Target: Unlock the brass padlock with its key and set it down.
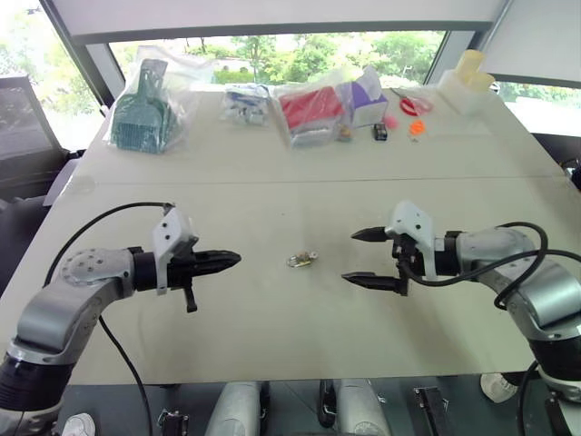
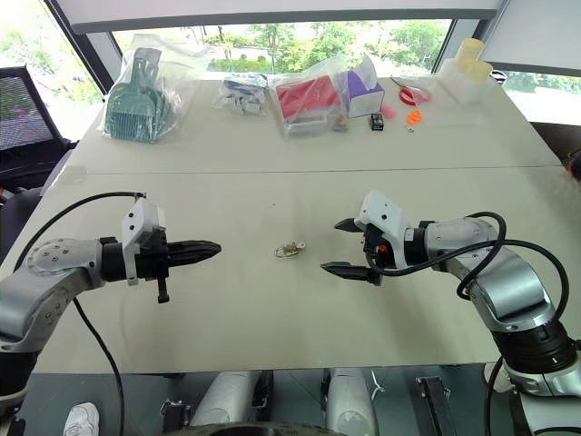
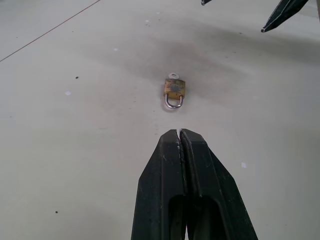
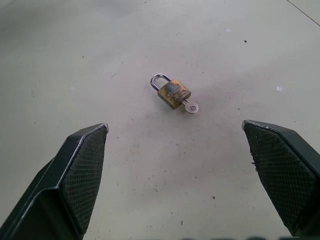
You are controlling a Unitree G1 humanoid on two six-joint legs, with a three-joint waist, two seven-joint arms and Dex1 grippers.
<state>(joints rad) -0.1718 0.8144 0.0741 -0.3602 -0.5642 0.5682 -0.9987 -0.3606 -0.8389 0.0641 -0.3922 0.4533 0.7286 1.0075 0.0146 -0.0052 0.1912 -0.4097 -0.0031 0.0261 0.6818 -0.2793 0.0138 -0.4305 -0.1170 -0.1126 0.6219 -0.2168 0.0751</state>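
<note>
- Padlock (image 4: pixel 173 93), brass, lies flat on the table (image 1: pixel 272 309) midway between our two grippers, touched by neither; its key (image 4: pixel 190 106) sits in the keyhole, bow poking out at five o'clock in the right wrist view.
- Our right gripper (image 1: pixel 365 257) hangs at the lock's three o'clock, fingers spread wide; our left gripper (image 1: pixel 229 260), at nine o'clock, has its fingers pressed together, empty.
- Risk, we judge: lock and key are tiny, so a slightly off pinch could skid them across the table, or the key could slip out.
- Whether the shackle (image 3: pixel 173 103) is latched, we cannot tell.
</note>
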